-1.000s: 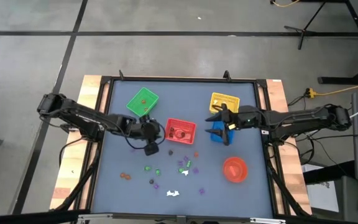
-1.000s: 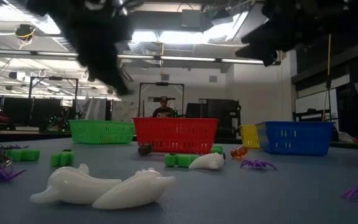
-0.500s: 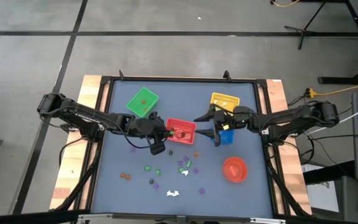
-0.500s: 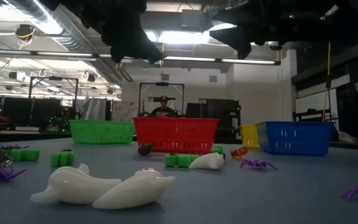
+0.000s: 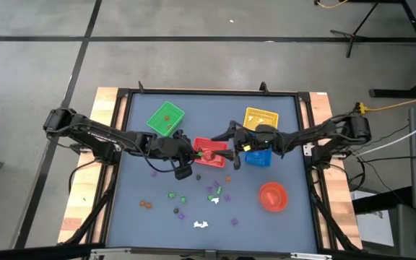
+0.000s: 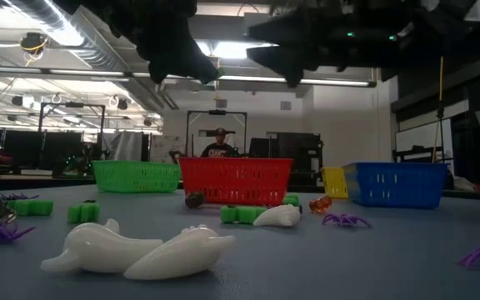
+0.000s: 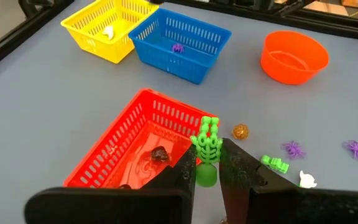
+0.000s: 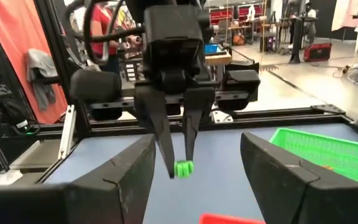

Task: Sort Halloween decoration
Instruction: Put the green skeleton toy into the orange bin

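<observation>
A small green plastic skeleton trinket (image 7: pixel 206 149) is pinched between the two dark fingers of the left gripper (image 7: pixel 205 177). The jaws are drawn narrow around its stem, and its bony legs and ribs stick out past the fingertips. The right wrist view shows the same piece from the front as a little green stub (image 8: pixel 183 168) clamped at the tips of the left gripper (image 8: pixel 178 163).

Directly under and just ahead of this pincer lies the square red plastic basket (image 7: pixel 143 144), with a dark lumpy trinket (image 7: pixel 160 154) on its floor. In the high view the left gripper (image 5: pixel 188 154) hangs at that basket's (image 5: pixel 209 152) left edge.

The right gripper (image 5: pixel 231 137) faces it from the other side of the red basket, close by but not touching. Its fingers (image 8: pixel 118 180) are spread wide and hold nothing.

Beyond the left pincer's tips, past the red basket, stand a square blue basket (image 7: pixel 183 43) with a purple spider (image 7: pixel 178 48) in it, a square yellow basket (image 7: pixel 106 28) beside that one, and a round orange-red bowl (image 7: pixel 293 57) off to the side. Beside the left gripper on the grey-blue table (image 7: pixel 55 99) lie loose trinkets: an orange ball (image 7: pixel 240 131), a green piece (image 7: pixel 273 163), purple spiders (image 7: pixel 293 148) and a white piece (image 7: pixel 305 180). A square green basket (image 5: pixel 165 119) sits behind the left gripper in the high view.
</observation>
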You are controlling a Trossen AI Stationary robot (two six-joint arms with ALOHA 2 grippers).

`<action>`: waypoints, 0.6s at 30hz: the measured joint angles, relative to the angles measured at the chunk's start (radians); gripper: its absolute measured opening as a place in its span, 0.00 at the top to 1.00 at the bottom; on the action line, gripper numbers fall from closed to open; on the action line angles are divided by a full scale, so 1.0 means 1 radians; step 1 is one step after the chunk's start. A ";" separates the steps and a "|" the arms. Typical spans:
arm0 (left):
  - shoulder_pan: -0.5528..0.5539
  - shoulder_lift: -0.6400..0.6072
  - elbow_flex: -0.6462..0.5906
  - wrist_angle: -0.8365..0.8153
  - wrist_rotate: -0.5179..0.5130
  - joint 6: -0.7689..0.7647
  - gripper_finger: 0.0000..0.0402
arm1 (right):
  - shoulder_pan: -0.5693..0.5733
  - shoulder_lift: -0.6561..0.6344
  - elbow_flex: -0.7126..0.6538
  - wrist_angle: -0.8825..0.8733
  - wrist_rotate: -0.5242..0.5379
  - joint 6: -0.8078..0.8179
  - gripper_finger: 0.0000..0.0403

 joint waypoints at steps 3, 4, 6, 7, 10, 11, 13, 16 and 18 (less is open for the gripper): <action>0.000 0.000 0.000 0.003 0.000 0.000 0.91 | 0.000 0.044 0.032 -0.005 0.000 0.000 0.41; 0.000 0.000 0.000 0.004 0.000 0.000 0.91 | 0.000 0.058 0.043 -0.004 0.000 0.000 0.41; 0.000 0.000 0.000 0.004 0.000 0.000 0.91 | 0.000 0.080 0.053 -0.005 0.000 -0.001 0.41; 0.000 0.000 0.000 0.004 0.000 0.000 0.91 | 0.000 0.090 0.059 -0.006 0.000 -0.001 0.41; 0.000 0.000 0.000 0.004 0.000 0.000 0.91 | 0.000 0.116 0.070 -0.006 0.000 -0.001 0.41; 0.000 0.000 0.000 0.005 0.000 0.000 0.91 | 0.000 0.125 0.075 -0.006 -0.001 -0.001 0.41; 0.000 0.000 0.000 0.007 0.000 0.000 0.91 | 0.000 0.141 0.077 -0.004 -0.001 -0.001 0.41; 0.000 0.000 0.000 0.010 0.000 0.000 0.91 | 0.000 0.160 0.077 0.003 -0.001 -0.001 0.41; 0.000 0.000 0.000 0.013 0.000 0.000 0.91 | 0.000 0.170 0.077 0.003 -0.001 0.000 0.41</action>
